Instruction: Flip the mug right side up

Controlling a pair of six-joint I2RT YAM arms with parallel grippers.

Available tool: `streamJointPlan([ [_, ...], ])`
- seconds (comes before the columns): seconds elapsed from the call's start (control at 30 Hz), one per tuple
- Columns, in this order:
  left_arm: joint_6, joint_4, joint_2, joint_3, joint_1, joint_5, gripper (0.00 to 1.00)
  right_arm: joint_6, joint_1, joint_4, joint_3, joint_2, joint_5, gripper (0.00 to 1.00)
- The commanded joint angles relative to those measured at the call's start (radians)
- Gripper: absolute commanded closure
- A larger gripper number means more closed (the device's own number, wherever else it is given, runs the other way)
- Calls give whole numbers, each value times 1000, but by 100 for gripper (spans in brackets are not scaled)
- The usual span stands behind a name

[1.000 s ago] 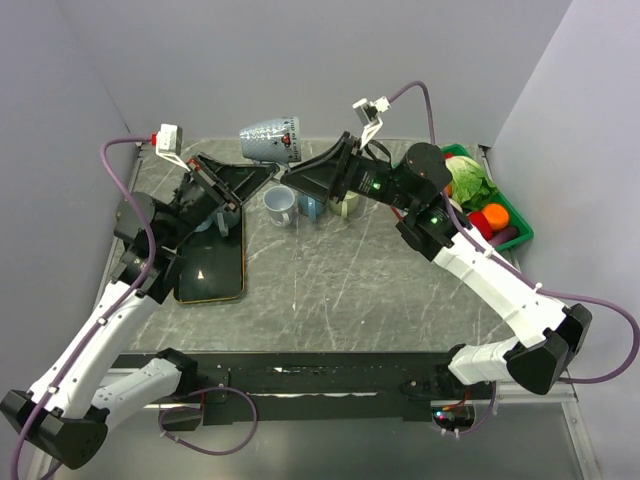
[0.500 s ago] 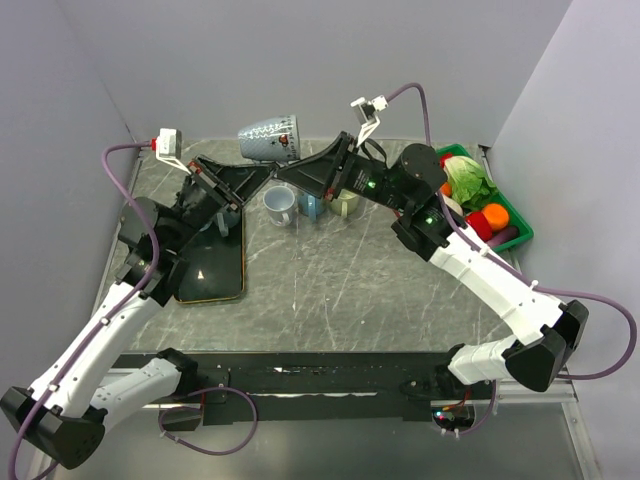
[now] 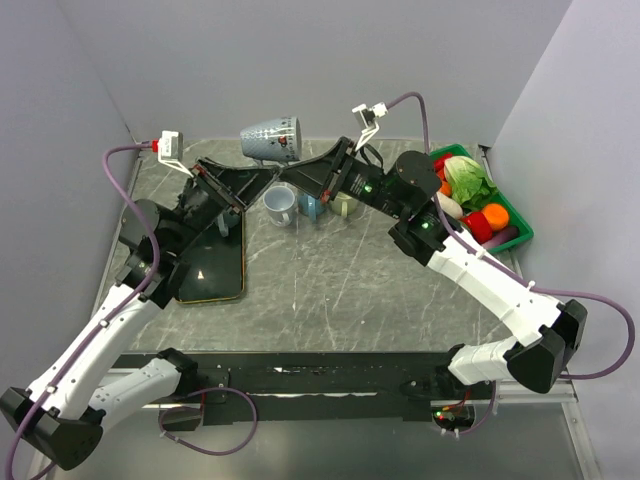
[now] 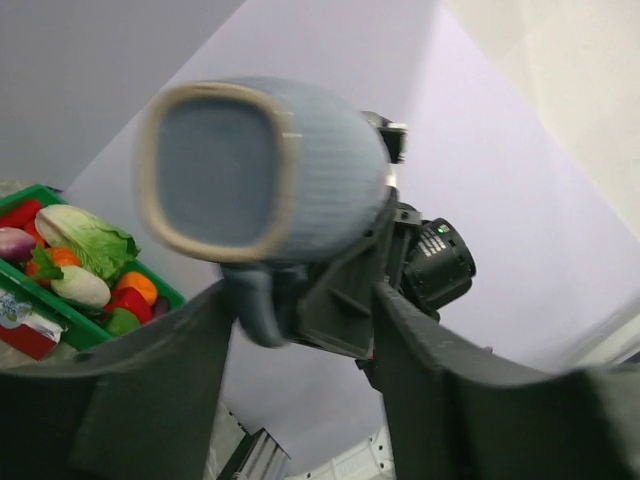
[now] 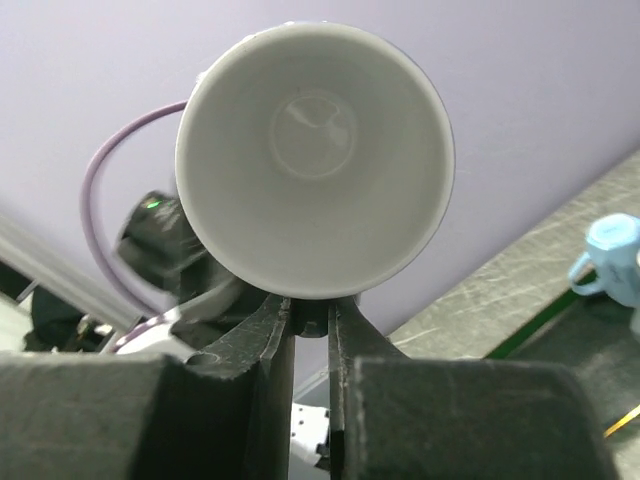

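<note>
Mug [image 3: 270, 138] aloft on its side, right pincer [image 5: 310, 303] tight on its handle [image 4: 255, 312], left pincer [image 4: 300, 300] wide apart

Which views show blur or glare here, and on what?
Left wrist: the mug is smeared by motion blur, while the vegetable bin behind it reads clearer. Right wrist: the mug's inside is sharp, with a soft sheen on its bottom. Top: evenly lit and sharp, with one small glint on the black tray.
</note>
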State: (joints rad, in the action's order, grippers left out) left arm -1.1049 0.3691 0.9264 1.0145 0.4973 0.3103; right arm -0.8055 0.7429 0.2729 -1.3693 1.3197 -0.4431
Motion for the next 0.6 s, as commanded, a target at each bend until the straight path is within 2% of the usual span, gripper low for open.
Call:
streamJointPlan([
  [0.0,39,21,-27,12,15,27,31,23,3,68,22,-53,99,100],
  [0.13,54,1,-32,4,15,10,12,42,3,39,32,-68,127,100],
  [0.17,57,-5,-35,4,15,3,3,58,4,20,30,-73,144,100],
  [0.2,63,-33,-37,1,15,-20,1,68,4,5,32,-79,155,100],
  [0.4,126,-287,-31,30,15,-152,4,183,-10,-151,36,-143,283,100],
  [0.5,154,-366,-31,39,15,-239,4,244,-37,-283,23,-160,357,100],
  [0.53,166,-439,-34,41,15,-296,4,279,-48,-334,12,-168,389,100],
  [0.57,175,-468,-40,48,15,-306,4,302,-75,-427,7,-168,415,100],
])
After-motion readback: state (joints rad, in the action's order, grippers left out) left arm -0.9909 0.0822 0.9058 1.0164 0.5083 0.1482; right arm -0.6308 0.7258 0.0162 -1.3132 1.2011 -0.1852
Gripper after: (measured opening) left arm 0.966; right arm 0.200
